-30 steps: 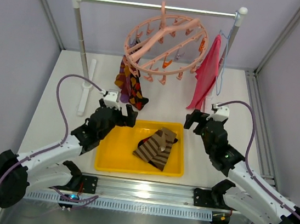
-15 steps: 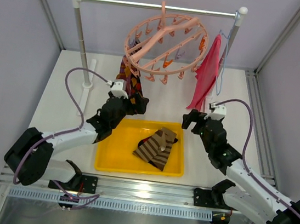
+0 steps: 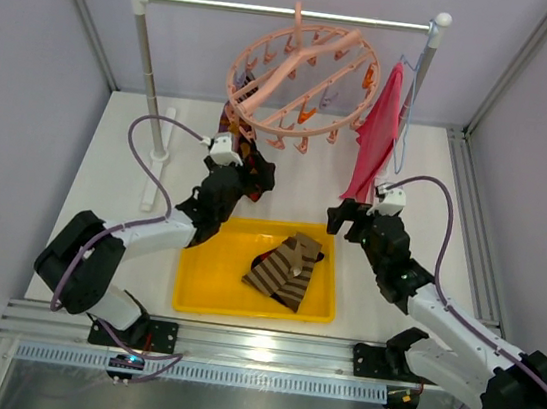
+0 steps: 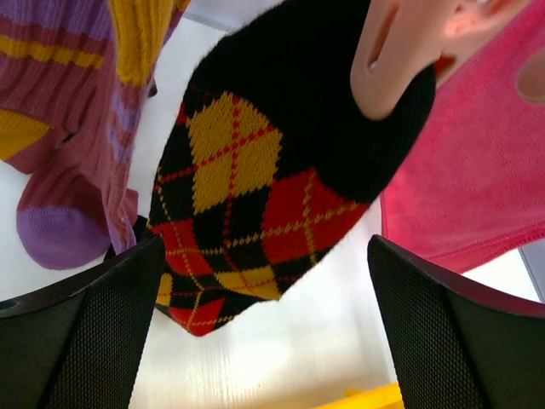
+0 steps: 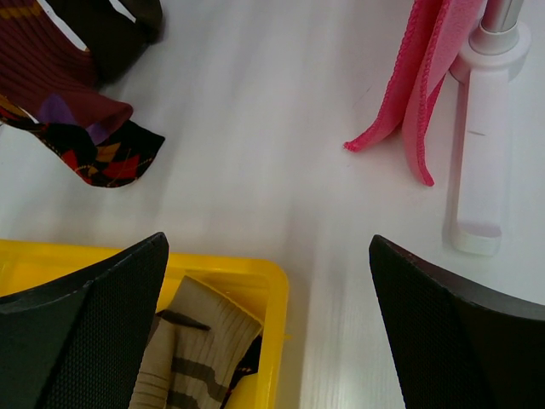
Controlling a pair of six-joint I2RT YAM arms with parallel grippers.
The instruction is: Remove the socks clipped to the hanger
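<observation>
The salmon-pink ring hanger (image 3: 305,78) hangs from the rack bar by its hook. Two socks stay clipped at its left side: a dark argyle sock (image 4: 255,170) held by a pink peg (image 4: 396,51), and a maroon-purple sock with yellow stripes (image 4: 68,128). My left gripper (image 3: 257,177) is open right in front of them, the argyle sock's lower tip close to its left finger (image 4: 85,332), nothing gripped. My right gripper (image 3: 342,217) is open over the yellow tray's far right corner (image 5: 272,290). Brown-cream striped socks (image 3: 285,267) lie in the tray.
A plain pink-red cloth (image 3: 377,132) hangs at the rack's right post, above a white foot (image 5: 477,153). The left post (image 3: 149,77) stands on another white foot (image 3: 158,159). The yellow tray (image 3: 202,286) lies between the arms. Enclosure walls stand on both sides.
My left arm has stretched forward and up from the tray's left edge to the hanging socks. The right gripper has edged slightly toward the back left. Both stayed open.
</observation>
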